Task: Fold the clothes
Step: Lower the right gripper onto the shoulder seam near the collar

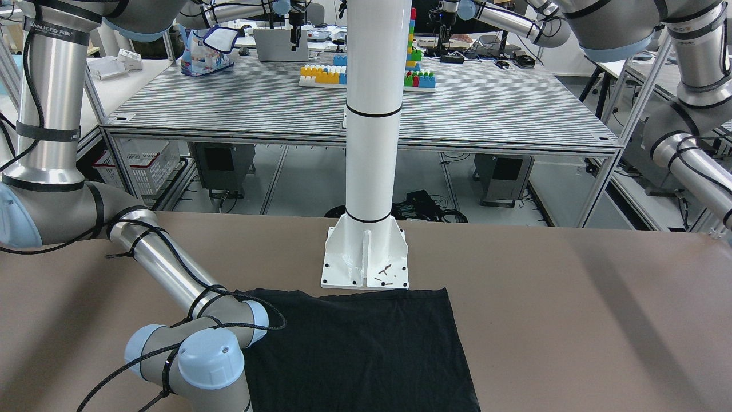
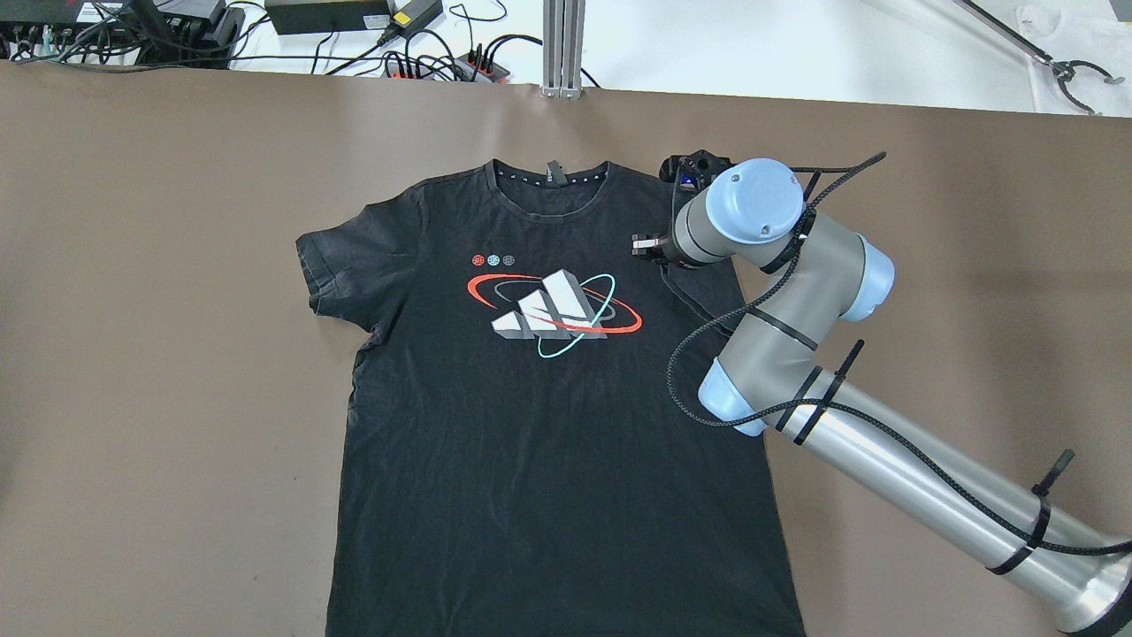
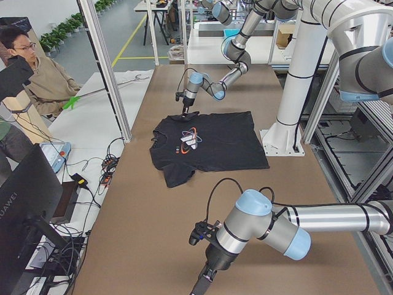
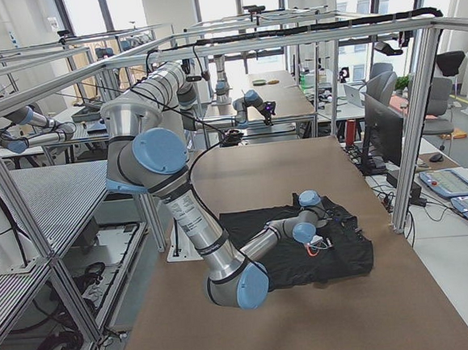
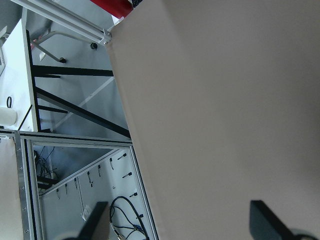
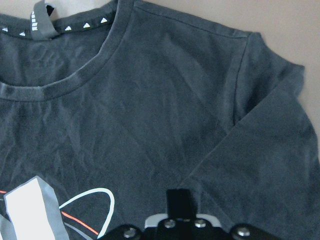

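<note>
starting the first fold, it seems: right gripper (image 2: 648,247) looks pinched shut on a sleeve of the t-shirt (image 2: 548,425); left gripper (image 5: 179,207) gapes wide, idle. next, probably carry that sleeve inward.

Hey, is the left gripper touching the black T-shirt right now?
Apart. The exterior left view shows the left gripper near the table's end, with bare brown tabletop between it and the T-shirt.

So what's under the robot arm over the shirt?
The shoulder of the black T-shirt, which lies on the brown table. From above, the right arm and right gripper hide the sleeve; the wrist camera shows it. The gripper seems to hold the cloth.
</note>
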{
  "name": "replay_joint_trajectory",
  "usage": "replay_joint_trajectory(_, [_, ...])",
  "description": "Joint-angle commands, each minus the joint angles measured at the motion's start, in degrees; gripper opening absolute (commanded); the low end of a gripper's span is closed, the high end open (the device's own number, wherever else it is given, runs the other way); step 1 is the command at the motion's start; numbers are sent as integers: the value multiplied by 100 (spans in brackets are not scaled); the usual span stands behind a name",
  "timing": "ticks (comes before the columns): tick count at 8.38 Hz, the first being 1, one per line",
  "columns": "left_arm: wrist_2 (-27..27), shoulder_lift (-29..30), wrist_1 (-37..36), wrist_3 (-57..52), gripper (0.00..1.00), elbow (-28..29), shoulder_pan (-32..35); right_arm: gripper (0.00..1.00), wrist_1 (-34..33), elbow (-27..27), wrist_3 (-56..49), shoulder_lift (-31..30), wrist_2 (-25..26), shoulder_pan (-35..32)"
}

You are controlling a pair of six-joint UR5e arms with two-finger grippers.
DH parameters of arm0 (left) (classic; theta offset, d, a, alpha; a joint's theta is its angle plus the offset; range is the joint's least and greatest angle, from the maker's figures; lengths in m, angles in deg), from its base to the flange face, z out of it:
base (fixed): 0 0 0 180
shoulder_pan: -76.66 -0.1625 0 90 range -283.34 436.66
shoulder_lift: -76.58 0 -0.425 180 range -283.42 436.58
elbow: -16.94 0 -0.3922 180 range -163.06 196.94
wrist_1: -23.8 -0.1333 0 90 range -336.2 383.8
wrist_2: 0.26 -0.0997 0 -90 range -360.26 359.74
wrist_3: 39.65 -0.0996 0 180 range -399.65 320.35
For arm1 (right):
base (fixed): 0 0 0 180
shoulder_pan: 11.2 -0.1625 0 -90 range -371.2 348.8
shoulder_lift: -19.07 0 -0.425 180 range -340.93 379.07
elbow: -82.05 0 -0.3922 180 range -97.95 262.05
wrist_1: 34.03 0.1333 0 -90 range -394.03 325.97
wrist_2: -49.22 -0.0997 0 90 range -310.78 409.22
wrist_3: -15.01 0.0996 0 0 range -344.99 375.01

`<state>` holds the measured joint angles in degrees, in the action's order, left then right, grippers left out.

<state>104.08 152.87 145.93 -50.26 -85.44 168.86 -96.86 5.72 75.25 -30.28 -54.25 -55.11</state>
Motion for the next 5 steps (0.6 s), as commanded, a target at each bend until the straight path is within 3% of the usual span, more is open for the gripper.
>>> replay_joint_trajectory(1, [16,0,-4,6,100,8,1,0,-2,12,14,22,46,48])
replay_joint_trajectory(3, [8,17,-22,14,100,16,-8,0,7,134,14,109,90,48])
replay_joint_trajectory(5, [426,297,-66,41,100,199,-139,0,7,162,14,128,107,48])
